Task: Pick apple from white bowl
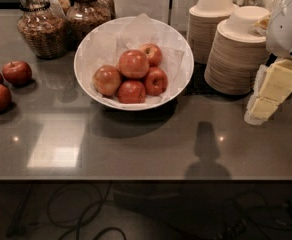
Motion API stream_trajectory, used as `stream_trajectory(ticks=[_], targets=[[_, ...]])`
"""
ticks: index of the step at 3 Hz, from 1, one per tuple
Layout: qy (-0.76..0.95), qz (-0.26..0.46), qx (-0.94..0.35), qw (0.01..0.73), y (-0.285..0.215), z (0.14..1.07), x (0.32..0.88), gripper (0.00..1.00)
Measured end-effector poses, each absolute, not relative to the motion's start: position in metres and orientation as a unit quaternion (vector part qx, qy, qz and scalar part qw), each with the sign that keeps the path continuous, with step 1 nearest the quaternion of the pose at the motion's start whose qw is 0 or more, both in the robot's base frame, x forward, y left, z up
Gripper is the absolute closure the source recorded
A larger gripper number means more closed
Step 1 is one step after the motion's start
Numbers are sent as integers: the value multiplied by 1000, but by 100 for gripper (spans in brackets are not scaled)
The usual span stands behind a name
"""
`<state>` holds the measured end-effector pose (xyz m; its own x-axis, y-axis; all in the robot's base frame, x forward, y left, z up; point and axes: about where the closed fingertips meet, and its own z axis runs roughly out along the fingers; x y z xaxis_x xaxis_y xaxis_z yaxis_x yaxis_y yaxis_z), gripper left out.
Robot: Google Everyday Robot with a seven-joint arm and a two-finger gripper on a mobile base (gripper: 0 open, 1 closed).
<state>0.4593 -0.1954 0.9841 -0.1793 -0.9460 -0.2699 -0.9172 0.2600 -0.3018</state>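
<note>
The apple [134, 63] sits at the middle of the white bowl [190, 66], on top of the heap, with four smaller apples packed round it on crinkled paper. The tool [266, 96] hangs to the right of the bowl, well apart from it and high over the surface [136, 144], just in front of the stacked paper bowls [236, 59]. From the tool the apple therefore lies to the left and a little further back, over the bowl's near-right rim. Whether the tool is open or closed I cannot tell; nothing shows in its hold. Being round, the apple offers no long axis. Left of the bowl lie three darker apples [16, 72]; behind it, two jars [41, 31].
</note>
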Motion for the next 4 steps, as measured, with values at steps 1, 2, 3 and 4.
stream_trajectory(ticks=[1,2,3,4], targets=[[767,-35,-607,204,-195,984,459,0],[770,-19,-601,216,-191,981,462,0],[752,29,-606,258,-164,973,482,0],[719,89,-621,298,-130,971,503,0]])
